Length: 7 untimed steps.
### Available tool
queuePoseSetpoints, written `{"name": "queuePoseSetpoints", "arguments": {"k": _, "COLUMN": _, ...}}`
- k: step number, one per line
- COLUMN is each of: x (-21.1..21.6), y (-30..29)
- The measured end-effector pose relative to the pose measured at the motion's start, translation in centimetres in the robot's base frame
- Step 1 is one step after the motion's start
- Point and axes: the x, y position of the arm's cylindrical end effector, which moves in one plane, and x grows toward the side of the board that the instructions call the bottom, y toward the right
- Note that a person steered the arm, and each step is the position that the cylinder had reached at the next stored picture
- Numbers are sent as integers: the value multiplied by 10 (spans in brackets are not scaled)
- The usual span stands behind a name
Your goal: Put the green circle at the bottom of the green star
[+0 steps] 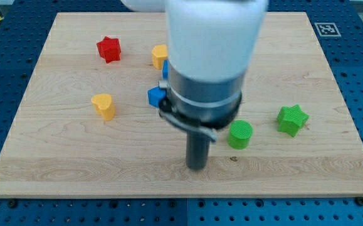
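Observation:
The green circle (240, 134) stands on the wooden board at the view's lower right of centre. The green star (292, 119) lies to its right and a little higher, with a gap between them. My tip (197, 167) rests on the board to the left of the green circle and slightly below it, apart from it. The arm's white and dark body hides the board's centre above the tip.
A red star (108, 49) lies at the upper left. A yellow block (160, 55) sits near the top centre. A yellow heart (104, 105) lies at the left. Two blue blocks (157, 95) show partly at the arm's left edge. The wooden board (56, 157) has edges all round.

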Motion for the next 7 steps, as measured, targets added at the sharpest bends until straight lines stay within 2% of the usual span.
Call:
{"name": "queuePoseSetpoints", "arguments": {"k": 1, "x": -34, "y": 12}}
{"name": "queuePoseSetpoints", "arguments": {"k": 2, "x": -34, "y": 13}}
{"name": "queuePoseSetpoints", "arguments": {"k": 4, "x": -33, "y": 66}}
{"name": "queuePoseSetpoints", "arguments": {"k": 7, "x": -31, "y": 87}}
